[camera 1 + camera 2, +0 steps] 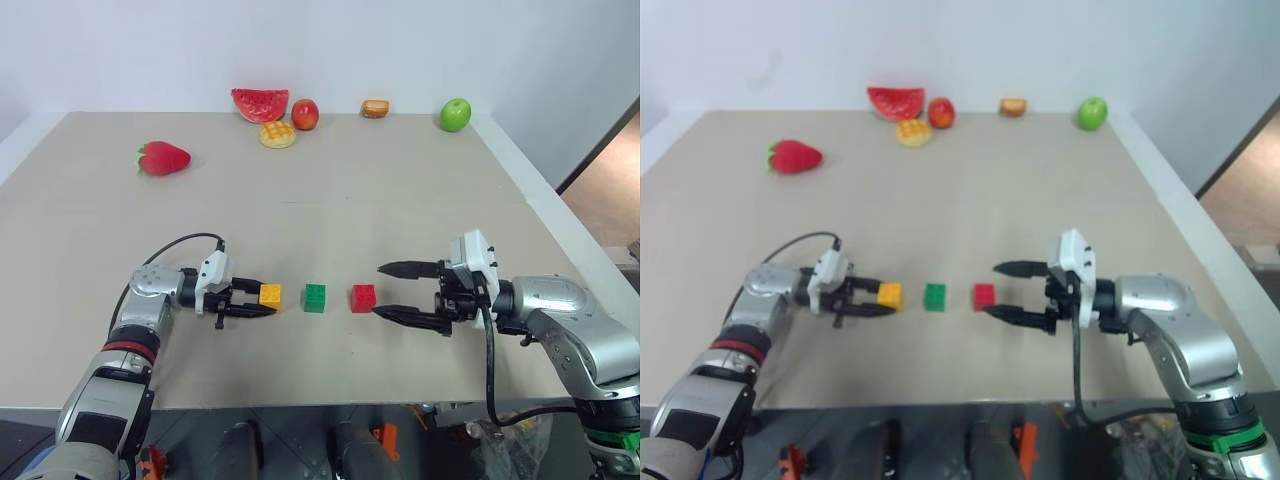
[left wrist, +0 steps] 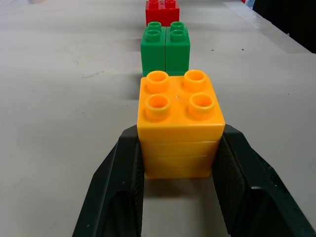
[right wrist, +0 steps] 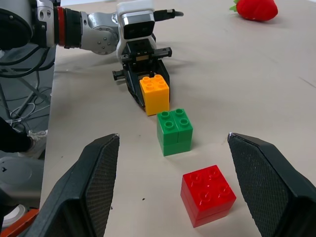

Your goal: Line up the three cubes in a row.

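1. The left gripper (image 1: pixel 262 300) is pinching the yellow-orange cube (image 1: pixel 270 295) between its two black fingers, low on the cube's sides; the cube is sitting on the table (image 1: pixel 420 200) at the left end of the line, close to the near edge.
2. The green cube (image 1: pixel 315 297) is standing just beside it to the right, with a small gap, and the red cube (image 1: pixel 363 298) is standing a similar gap further right. All three are lying along one straight line across the table, so the row is looking practically complete.
3. The right gripper (image 1: pixel 390 292) is hanging just to the right of the red cube with its fingers spread wide, one finger high and one low, touching nothing.
4. To finish this step well, I judge that the left fingers should be parting slowly and evenly, then drawing straight back away from the row, so the yellow-orange cube is not getting dragged or twisted out of line. The right gripper should be keeping clear of the red cube.
5. Counting near to far: two grippers, then three cubes.
6. Further back on the left, one toy strawberry (image 1: pixel 162 158) is lying alone.
7. Along the far edge, five more toy foods are sitting: a watermelon slice (image 1: pixel 260 103), a waffle-patterned piece (image 1: pixel 277 134), a red fruit (image 1: pixel 305 114), a small orange-brown piece (image 1: pixel 375 108) and a green apple (image 1: pixel 455 114).
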Available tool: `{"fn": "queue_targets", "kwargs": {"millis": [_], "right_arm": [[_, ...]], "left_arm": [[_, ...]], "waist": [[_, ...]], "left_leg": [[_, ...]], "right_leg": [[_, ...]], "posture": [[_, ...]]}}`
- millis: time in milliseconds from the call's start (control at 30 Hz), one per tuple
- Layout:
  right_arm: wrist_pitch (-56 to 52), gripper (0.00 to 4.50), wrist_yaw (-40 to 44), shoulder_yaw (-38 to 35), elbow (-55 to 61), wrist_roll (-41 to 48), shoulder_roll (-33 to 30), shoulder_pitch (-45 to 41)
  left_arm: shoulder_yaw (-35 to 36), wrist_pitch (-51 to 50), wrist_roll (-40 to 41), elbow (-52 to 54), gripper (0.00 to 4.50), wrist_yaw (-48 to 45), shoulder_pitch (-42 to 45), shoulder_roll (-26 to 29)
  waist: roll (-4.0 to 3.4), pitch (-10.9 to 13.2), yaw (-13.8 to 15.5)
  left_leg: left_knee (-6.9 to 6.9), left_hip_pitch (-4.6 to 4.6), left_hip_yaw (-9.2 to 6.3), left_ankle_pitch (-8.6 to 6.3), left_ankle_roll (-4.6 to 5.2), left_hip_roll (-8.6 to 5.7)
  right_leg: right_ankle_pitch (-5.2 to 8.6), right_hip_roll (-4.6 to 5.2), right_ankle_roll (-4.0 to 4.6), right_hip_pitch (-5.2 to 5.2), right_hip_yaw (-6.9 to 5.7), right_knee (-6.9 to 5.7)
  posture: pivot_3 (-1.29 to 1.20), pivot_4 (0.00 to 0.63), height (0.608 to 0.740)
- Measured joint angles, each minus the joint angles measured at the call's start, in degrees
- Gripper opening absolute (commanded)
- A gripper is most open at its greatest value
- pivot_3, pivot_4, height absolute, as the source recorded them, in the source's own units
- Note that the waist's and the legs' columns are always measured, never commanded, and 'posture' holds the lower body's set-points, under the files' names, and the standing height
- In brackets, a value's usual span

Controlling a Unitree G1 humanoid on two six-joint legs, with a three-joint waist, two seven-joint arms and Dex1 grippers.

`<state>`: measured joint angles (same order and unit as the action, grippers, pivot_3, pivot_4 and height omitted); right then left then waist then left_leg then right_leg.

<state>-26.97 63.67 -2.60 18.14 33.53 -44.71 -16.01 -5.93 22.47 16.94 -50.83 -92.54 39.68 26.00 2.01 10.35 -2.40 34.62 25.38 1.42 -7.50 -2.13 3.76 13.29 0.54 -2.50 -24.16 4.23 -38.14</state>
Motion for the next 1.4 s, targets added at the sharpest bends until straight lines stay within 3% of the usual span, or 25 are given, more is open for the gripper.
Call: {"fn": "queue_targets", "kwargs": {"millis": [1133, 1167, 1233, 1400], "right_arm": [[1.18, 3.63, -1.04, 0.38, -1.10, -1.32, 1.45, -0.56], [1.18, 3.63, -1.05, 0.38, -1.10, -1.32, 1.47, -0.57], [1.20, 3.63, -1.11, 0.38, -1.10, -1.33, 1.51, -0.59], [1.21, 3.63, -1.35, 0.38, -1.09, -1.32, 1.55, -0.59]], "left_arm": [[-0.27, -3.07, -0.16, 2.20, 1.33, 0.01, 0.00, 1.75], [-0.23, -2.58, -0.19, 2.20, 2.13, 0.01, 0.00, 1.75], [-0.19, -2.13, -0.40, 2.18, 2.58, 0.03, 0.00, 1.75], [1.12, -0.06, -0.92, 1.79, 4.38, 2.25, 0.00, 1.06]], "waist": [[0.00, 0.00, -0.08], [0.00, 0.00, -0.07], [0.00, 0.00, -0.08], [0.00, 0.00, -0.07]], "left_leg": [[-0.03, 0.05, 0.00, 0.00, 0.00, 0.01], [-0.03, 0.05, 0.00, 0.00, 0.00, 0.01], [-0.03, 0.05, 0.00, 0.00, 0.00, 0.01], [-0.02, 0.05, 0.00, 0.00, 0.00, 0.01]], "right_leg": [[0.01, -0.02, 0.01, -0.07, 0.00, 0.00], [0.01, -0.02, 0.01, -0.08, 0.00, 0.00], [0.01, -0.02, 0.01, -0.08, 0.00, 0.00], [0.00, -0.02, 0.01, -0.07, 0.00, 0.00]], "posture": [[0.00, 0.150, 0.740], [0.00, 0.150, 0.740], [0.00, 0.150, 0.740], [0.00, 0.150, 0.740]]}}
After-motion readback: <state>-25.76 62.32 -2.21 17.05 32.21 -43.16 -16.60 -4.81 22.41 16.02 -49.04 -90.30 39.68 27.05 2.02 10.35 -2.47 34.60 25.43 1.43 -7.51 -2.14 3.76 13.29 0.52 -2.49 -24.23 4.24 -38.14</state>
